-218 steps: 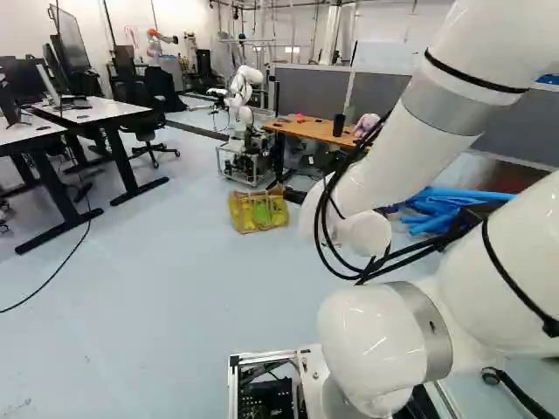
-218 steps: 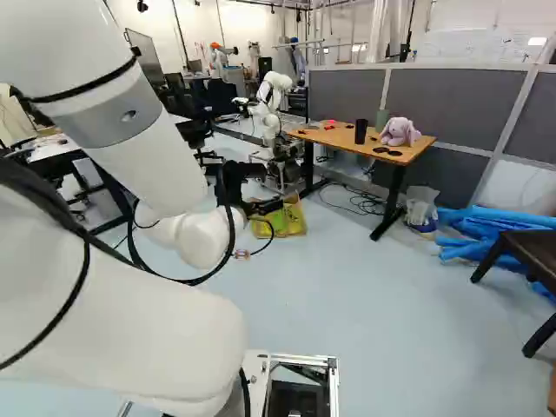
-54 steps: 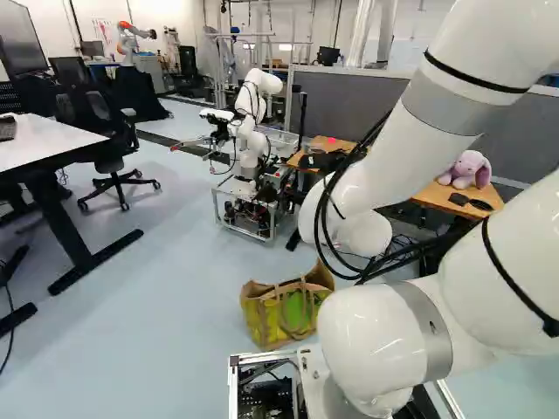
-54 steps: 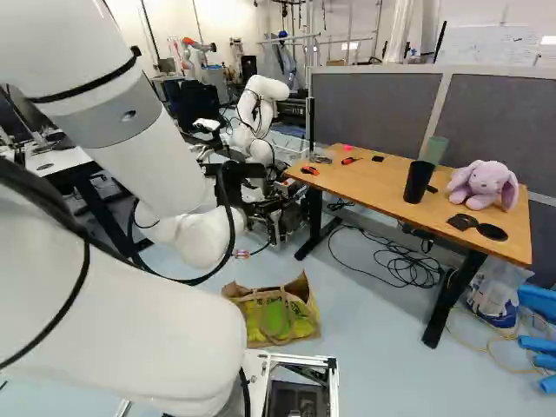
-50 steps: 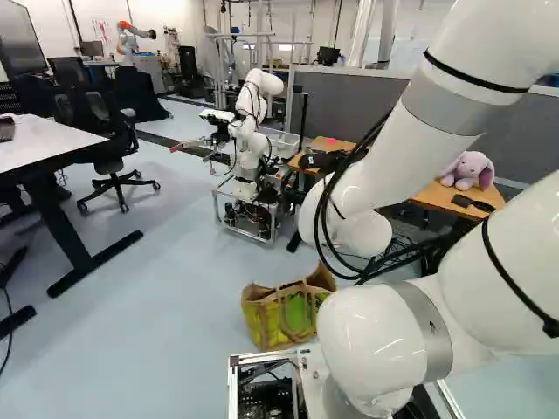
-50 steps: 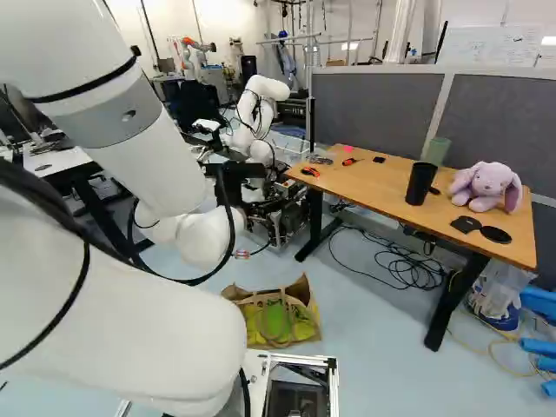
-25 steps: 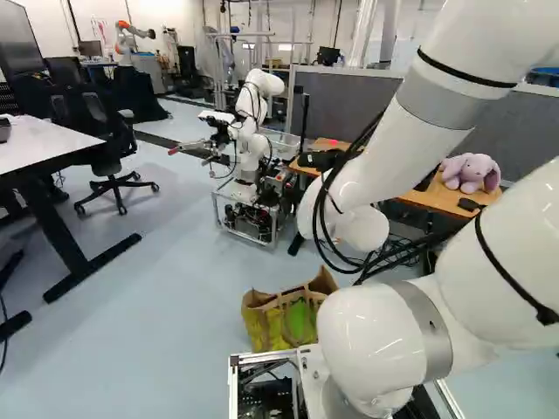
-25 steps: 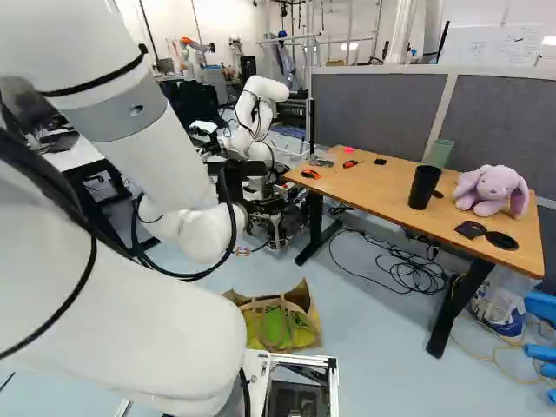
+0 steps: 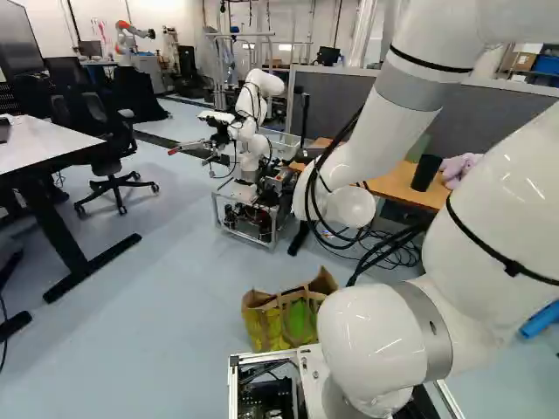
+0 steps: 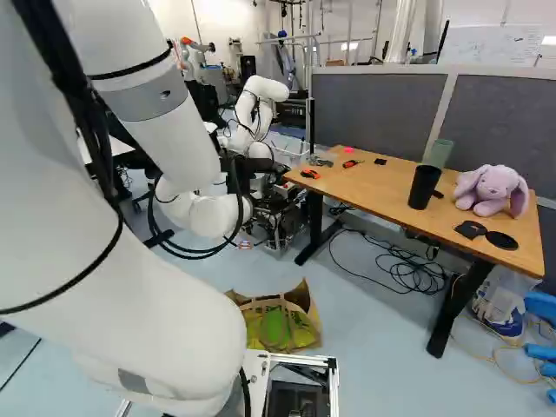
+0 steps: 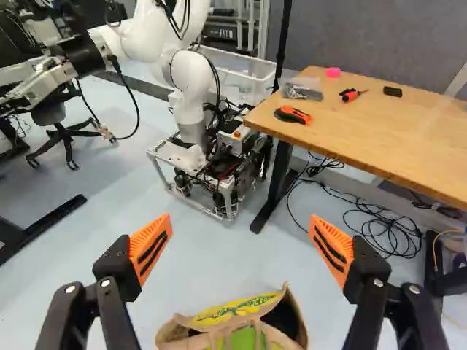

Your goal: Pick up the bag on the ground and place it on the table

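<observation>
In the left base view, the glossy white jointed arm partly hides the open-topped yellow-and-tan bag at six o'clock, and a round blue tube at four o'clock is cut off.

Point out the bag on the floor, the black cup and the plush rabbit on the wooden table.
Bag [image 10: 275, 328]: right base view, on its yellow-green side.
Black cup [image 10: 423, 188]: right base view, on the middle of its outer wall.
Plush rabbit [image 10: 495, 182]: right base view, on its head.
</observation>
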Controlling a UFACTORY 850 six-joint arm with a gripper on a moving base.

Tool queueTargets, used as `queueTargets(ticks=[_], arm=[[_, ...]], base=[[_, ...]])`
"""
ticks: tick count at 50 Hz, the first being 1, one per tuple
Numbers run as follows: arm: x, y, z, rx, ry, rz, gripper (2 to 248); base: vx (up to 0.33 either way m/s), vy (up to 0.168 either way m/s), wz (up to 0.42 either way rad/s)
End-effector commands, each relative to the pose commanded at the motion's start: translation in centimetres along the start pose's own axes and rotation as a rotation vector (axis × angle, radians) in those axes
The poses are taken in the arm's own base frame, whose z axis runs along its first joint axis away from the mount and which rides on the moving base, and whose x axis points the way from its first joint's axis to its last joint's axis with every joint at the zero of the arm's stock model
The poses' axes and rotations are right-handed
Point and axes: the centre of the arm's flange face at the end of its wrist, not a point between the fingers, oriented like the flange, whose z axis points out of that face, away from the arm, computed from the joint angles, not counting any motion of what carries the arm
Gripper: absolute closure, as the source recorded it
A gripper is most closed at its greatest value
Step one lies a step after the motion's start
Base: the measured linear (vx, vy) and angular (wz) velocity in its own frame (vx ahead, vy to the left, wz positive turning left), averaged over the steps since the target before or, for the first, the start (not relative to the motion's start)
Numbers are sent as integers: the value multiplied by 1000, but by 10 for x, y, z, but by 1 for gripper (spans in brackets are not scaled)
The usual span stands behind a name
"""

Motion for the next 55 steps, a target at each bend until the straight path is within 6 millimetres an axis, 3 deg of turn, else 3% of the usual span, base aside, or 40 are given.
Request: queueTargets(ticks=[55], arm=[[17,-2,88,-73,-429,144,3]], base=[[0,0,0]])
